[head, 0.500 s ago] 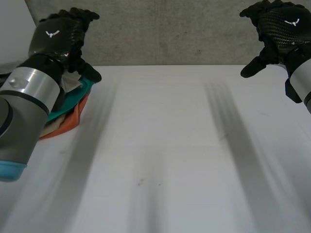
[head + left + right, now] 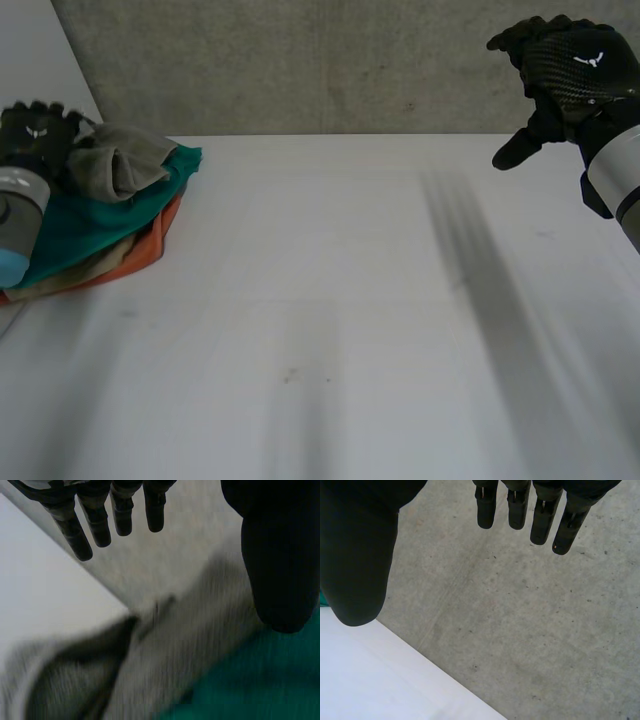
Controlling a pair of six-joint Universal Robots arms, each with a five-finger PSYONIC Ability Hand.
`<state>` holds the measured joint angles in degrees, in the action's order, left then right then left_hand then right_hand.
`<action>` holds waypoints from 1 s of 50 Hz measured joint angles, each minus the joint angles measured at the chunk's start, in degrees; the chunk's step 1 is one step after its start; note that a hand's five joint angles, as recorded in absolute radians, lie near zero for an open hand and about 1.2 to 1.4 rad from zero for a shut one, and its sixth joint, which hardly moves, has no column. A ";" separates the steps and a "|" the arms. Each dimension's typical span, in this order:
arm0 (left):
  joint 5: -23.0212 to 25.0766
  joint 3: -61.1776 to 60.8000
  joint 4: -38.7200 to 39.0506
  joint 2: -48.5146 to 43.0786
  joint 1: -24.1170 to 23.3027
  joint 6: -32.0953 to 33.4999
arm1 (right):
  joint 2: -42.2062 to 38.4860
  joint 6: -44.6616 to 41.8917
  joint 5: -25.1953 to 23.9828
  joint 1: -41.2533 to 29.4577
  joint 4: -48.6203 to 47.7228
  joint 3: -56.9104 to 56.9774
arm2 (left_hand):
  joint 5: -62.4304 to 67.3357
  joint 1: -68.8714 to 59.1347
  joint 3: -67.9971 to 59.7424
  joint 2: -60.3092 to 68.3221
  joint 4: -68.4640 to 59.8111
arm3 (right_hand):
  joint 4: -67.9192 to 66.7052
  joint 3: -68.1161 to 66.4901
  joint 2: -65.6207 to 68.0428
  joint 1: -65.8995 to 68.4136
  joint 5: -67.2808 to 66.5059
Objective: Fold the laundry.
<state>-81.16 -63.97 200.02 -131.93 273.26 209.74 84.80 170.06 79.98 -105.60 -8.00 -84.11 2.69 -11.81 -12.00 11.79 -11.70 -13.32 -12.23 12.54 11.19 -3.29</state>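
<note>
A pile of laundry lies at the table's far left corner: a crumpled grey cloth (image 2: pixel 120 160) on top, a teal cloth (image 2: pixel 85 225) under it and an orange one (image 2: pixel 150 250) at the bottom. My left hand (image 2: pixel 35 135) hovers at the pile's left side, open, holding nothing. In the left wrist view its straight fingers (image 2: pixel 95 522) and thumb (image 2: pixel 280 555) hang above the grey cloth (image 2: pixel 200 645), with the teal cloth (image 2: pixel 260 690) beside it. My right hand (image 2: pixel 565 75) is raised over the table's far right edge, open and empty; its thumb (image 2: pixel 357 555) and fingers (image 2: pixel 540 515) are spread.
The white table (image 2: pixel 330 300) stretches bare from the pile to the right side. A concrete floor shows beyond its far edge. The table's edge (image 2: pixel 395 680) lies below my right hand.
My left arm has drawn back to the left, off the pile, so the grey and teal cloths now lie uncovered. The right hand has barely shifted.
</note>
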 measured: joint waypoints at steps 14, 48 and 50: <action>0.94 0.86 0.57 -1.78 -0.44 0.63 | -2.15 -1.25 0.00 -0.04 0.00 0.09 | 50.69 -52.00 -54.61 54.45 -56.65 | 0.00 0.00 0.00 0.00 0.00; -7.01 -2.96 6.99 14.15 -5.22 -3.49 | -1.37 -1.69 -0.10 -0.21 0.25 0.17 | 50.69 -52.00 -56.30 56.65 -57.10 | 0.00 0.00 0.00 0.00 0.00; -8.77 -1.75 8.04 13.92 -2.96 -2.95 | -1.33 -1.68 -0.09 -0.24 0.24 0.17 | 50.69 -52.00 -56.30 56.66 -57.10 | 0.00 0.00 0.00 0.00 0.00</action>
<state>-89.93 -65.72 208.06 -118.01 270.30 206.80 83.46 168.38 79.89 -105.84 -7.75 -83.93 53.38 -63.81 -68.30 68.45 -68.80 -13.32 -12.23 12.54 11.19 -3.29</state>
